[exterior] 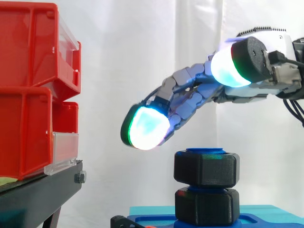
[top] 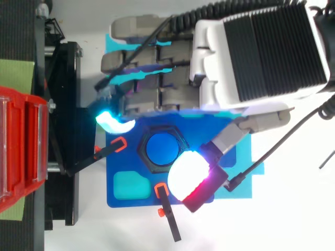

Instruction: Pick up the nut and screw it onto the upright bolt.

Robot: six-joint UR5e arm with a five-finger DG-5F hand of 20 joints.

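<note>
Red bins [exterior: 28, 90] are stacked at the left on a black stand [exterior: 40, 197]. Right of them the robot hand [exterior: 190, 100] reaches in from the right, released, with its fingers stretched out and nothing in them. One glowing pad [exterior: 147, 127] hangs above and left of the nut [exterior: 206, 167], clear of it. The nut sits threaded on the upright blue bolt [top: 162, 148], just above a lower nut [exterior: 206, 205], on a blue plate [top: 121, 201].
</note>
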